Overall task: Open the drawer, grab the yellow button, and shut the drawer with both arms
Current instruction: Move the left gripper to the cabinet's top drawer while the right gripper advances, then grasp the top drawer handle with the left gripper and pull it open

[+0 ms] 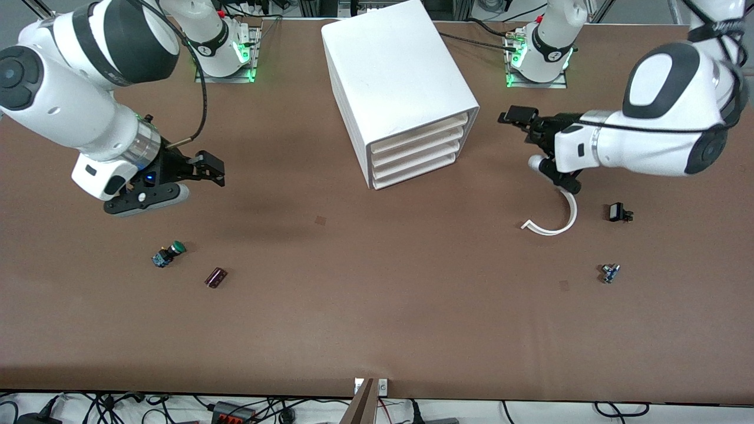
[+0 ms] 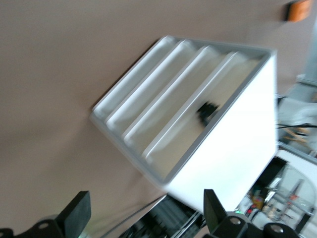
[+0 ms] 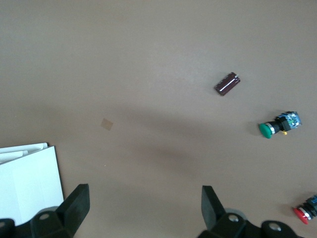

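The white cabinet [image 1: 394,76] stands at the table's middle, near the robots' bases, with all four drawers shut. The top drawer [image 1: 421,131] also shows in the left wrist view [image 2: 181,136], with a dark blob at its front. The yellow-capped button is hidden. My left gripper [image 1: 524,138] hangs open and empty beside the cabinet, toward the left arm's end of the table, its fingers [image 2: 77,213] wide apart. My right gripper [image 1: 197,176] is open and empty over bare table toward the right arm's end, its fingers [image 3: 77,203] spread.
A green-capped button [image 1: 169,253] [image 3: 271,128] and a maroon cylinder [image 1: 216,277] [image 3: 227,83] lie below the right gripper. A red-capped button [image 3: 303,213] shows in the right wrist view. A white curved strip [image 1: 559,224], a black part [image 1: 617,212] and a small blue part [image 1: 609,272] lie near the left gripper.
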`<act>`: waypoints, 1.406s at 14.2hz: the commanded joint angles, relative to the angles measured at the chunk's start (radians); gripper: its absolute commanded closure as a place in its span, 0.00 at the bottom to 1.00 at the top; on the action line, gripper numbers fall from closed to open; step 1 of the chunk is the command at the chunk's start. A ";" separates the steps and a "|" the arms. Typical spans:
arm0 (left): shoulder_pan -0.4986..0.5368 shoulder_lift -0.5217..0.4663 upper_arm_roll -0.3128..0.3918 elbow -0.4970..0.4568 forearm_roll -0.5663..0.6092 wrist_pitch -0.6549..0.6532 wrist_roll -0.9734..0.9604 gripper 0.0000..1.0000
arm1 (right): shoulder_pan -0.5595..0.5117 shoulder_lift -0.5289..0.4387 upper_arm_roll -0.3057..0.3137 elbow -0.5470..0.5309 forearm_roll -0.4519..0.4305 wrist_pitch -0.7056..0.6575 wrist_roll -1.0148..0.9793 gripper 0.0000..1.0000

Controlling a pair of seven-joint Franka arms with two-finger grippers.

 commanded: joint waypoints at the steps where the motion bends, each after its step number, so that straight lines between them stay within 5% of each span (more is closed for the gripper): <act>1: 0.000 0.045 0.002 -0.087 -0.143 0.101 0.146 0.00 | 0.024 0.016 -0.010 0.024 0.049 0.006 0.058 0.00; 6: -0.003 0.040 -0.033 -0.335 -0.423 0.255 0.439 0.00 | 0.013 0.030 -0.021 0.025 0.148 0.001 0.066 0.00; 13: -0.003 0.094 -0.099 -0.409 -0.476 0.252 0.541 0.00 | 0.005 0.067 -0.015 0.038 0.151 0.057 0.058 0.00; 15: 0.000 0.116 -0.107 -0.415 -0.496 0.252 0.601 0.14 | 0.015 0.076 -0.010 0.041 0.152 0.090 0.063 0.00; 17: 0.000 0.116 -0.107 -0.415 -0.497 0.252 0.609 0.38 | 0.035 0.088 -0.010 0.041 0.151 0.108 0.072 0.00; 18: 0.000 0.116 -0.107 -0.415 -0.497 0.250 0.622 0.59 | 0.042 0.093 -0.010 0.041 0.151 0.114 0.075 0.00; 20: -0.002 0.116 -0.108 -0.420 -0.497 0.252 0.645 0.76 | 0.051 0.101 -0.010 0.041 0.151 0.119 0.076 0.00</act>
